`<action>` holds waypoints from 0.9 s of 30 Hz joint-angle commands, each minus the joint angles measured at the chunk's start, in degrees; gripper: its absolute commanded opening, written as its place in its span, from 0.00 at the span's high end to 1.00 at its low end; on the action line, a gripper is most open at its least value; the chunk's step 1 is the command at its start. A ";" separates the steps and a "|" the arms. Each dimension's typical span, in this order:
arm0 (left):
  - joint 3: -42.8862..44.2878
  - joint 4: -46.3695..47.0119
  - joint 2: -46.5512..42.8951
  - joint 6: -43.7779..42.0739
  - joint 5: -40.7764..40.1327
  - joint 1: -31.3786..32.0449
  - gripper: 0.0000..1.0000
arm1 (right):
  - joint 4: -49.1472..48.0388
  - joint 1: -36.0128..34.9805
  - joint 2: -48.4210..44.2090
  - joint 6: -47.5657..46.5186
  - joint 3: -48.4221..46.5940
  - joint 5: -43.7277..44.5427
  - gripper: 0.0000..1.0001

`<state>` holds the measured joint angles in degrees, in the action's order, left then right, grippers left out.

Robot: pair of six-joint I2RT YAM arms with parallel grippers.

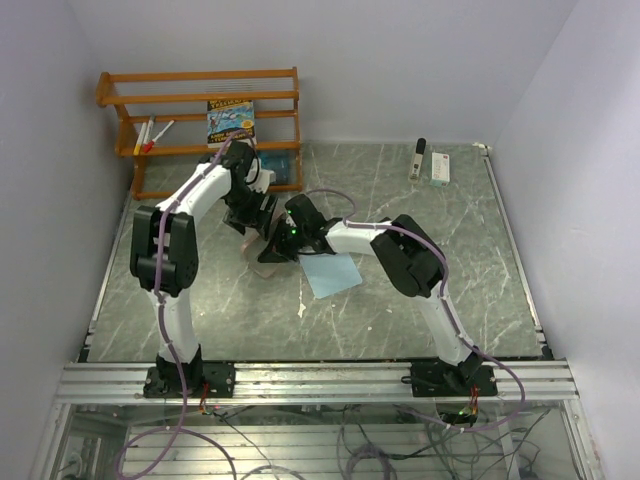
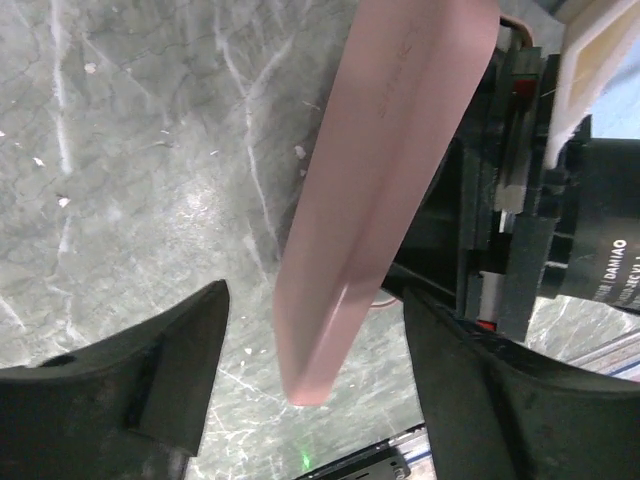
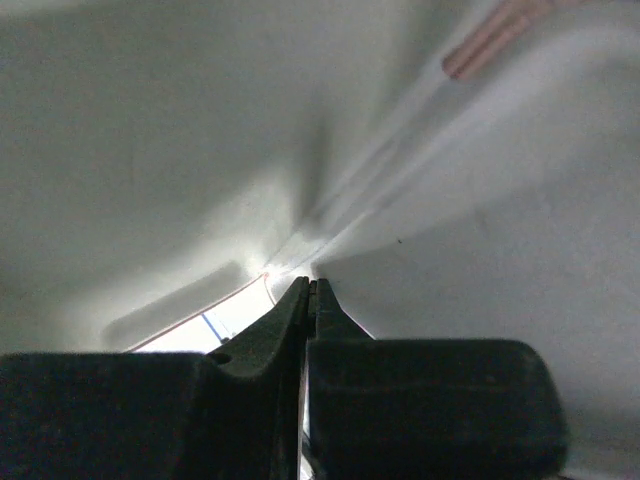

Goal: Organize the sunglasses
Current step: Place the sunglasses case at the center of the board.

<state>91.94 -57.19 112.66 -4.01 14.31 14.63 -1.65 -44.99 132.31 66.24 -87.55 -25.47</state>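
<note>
The case (image 2: 380,190) lies left of the cloth (image 1: 332,272), seemingly just beside it.

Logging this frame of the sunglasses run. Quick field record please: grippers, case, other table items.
left gripper: open, one finger on each side of the pink case
right gripper: shut; a pale surface fills its view, and what, if anything, it pinches is unclear
pink case: tilted, between the two grippers
blue cloth: flat on the table, beside the right arm
wooden rack: back left, holding a book
sunglasses: not visible
</note>
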 commanded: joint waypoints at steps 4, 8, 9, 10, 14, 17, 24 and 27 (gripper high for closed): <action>1.75 0.92 0.64 -0.30 -4.52 2.54 0.65 | -0.58 -0.28 2.24 1.39 -0.61 0.76 1.00; 2.08 1.21 0.56 -0.72 -7.80 3.05 0.93 | -1.09 -0.27 2.27 1.51 0.10 0.38 1.00; 1.77 1.54 0.41 -0.93 -8.64 3.30 0.93 | -1.34 -0.27 2.11 1.50 0.57 0.34 1.00; 1.21 1.92 0.29 -1.10 -9.54 3.64 0.93 | -1.56 -0.32 1.94 1.46 0.96 0.29 1.00; 1.12 2.10 -0.44 -2.18 -12.77 4.92 0.93 | -2.88 -0.21 1.19 1.47 2.27 -0.61 1.00; 3.15 1.56 -1.63 -5.06 -19.56 5.97 0.93 | -4.86 -0.19 0.26 1.47 3.13 -2.68 1.00; 4.02 3.24 -2.82 -14.08 -32.34 6.64 0.93 | -20.35 0.36 -8.26 6.46 12.52 -11.16 1.00; 0.28 6.41 -4.28 -17.40 -34.36 6.64 0.93 | -14.05 0.82 -14.47 1.08 13.55 -10.39 1.00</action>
<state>94.13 -56.03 112.27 -14.63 -11.75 21.52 -16.29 -44.66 125.82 70.89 -75.81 -33.08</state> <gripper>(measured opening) 0.153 0.003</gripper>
